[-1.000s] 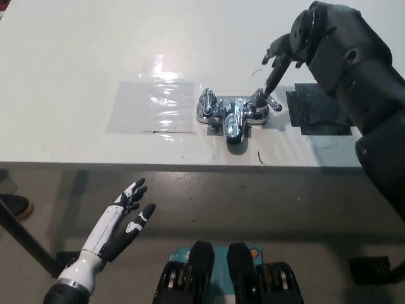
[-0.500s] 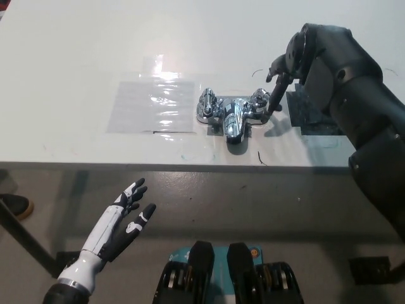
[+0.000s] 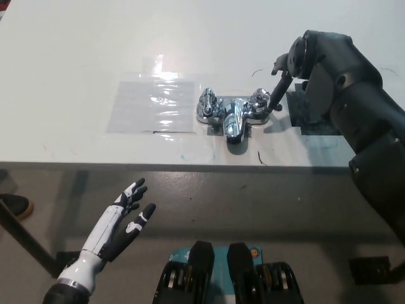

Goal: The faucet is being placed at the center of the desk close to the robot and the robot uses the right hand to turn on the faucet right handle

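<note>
Desk [image 3: 76, 76] white, fills the upper frame. Black right hand [image 3: 283, 73] above its right part, loosely spread, gripping nothing, one finger [image 3: 277, 94] reaching down. White left hand [image 3: 123, 218] rests below the desk edge, lower left, fingers wide. Chrome faucet [image 3: 233, 114] at desk centre, near front edge. Right handle [image 3: 259, 99] touches that finger.

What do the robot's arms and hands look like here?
The left hand is white with black fingertips and inner segments, on a slim white forearm. The right hand and right arm are matte black, with bulky rounded shells.
</note>
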`<state>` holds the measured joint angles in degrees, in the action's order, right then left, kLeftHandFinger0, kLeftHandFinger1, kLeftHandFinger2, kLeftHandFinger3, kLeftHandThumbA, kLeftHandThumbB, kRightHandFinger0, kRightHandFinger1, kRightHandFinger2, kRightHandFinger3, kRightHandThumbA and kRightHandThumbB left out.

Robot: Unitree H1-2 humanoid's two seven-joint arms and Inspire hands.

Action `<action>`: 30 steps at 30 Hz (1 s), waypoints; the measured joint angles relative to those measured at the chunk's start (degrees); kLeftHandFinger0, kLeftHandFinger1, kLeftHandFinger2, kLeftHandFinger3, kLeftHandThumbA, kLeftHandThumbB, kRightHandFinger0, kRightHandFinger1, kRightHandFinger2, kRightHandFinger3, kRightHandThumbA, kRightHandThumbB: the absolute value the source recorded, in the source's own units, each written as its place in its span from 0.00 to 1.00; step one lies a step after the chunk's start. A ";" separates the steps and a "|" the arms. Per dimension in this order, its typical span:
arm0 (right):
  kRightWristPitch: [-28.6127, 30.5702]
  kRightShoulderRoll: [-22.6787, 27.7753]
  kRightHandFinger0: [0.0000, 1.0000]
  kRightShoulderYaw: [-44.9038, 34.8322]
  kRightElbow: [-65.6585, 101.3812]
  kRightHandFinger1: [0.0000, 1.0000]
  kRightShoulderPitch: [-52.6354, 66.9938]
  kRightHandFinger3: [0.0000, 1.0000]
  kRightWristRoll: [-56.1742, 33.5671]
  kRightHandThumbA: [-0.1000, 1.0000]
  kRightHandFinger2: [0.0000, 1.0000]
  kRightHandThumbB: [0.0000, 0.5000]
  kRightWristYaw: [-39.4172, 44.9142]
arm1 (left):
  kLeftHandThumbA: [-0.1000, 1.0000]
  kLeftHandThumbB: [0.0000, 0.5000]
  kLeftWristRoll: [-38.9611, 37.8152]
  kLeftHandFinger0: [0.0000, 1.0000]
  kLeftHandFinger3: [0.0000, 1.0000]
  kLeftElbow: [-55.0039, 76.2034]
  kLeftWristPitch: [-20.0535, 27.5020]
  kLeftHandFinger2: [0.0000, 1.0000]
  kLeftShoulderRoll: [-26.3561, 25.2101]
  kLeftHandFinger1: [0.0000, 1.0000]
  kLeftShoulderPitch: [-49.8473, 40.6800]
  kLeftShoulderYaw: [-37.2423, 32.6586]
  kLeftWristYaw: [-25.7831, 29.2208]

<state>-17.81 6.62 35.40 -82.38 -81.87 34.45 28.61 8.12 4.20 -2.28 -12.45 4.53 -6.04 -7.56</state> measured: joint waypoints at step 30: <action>3.63 0.59 1.00 14.31 -0.36 1.00 -0.68 1.00 5.35 0.92 1.00 1.00 7.89 | 0.87 0.81 0.21 1.00 1.00 0.15 -0.10 1.00 -0.30 1.00 0.06 -0.05 -0.01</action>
<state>-14.18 7.21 49.71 -82.74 -82.54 39.81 36.49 8.33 4.36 -2.37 -12.75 4.59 -6.08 -7.57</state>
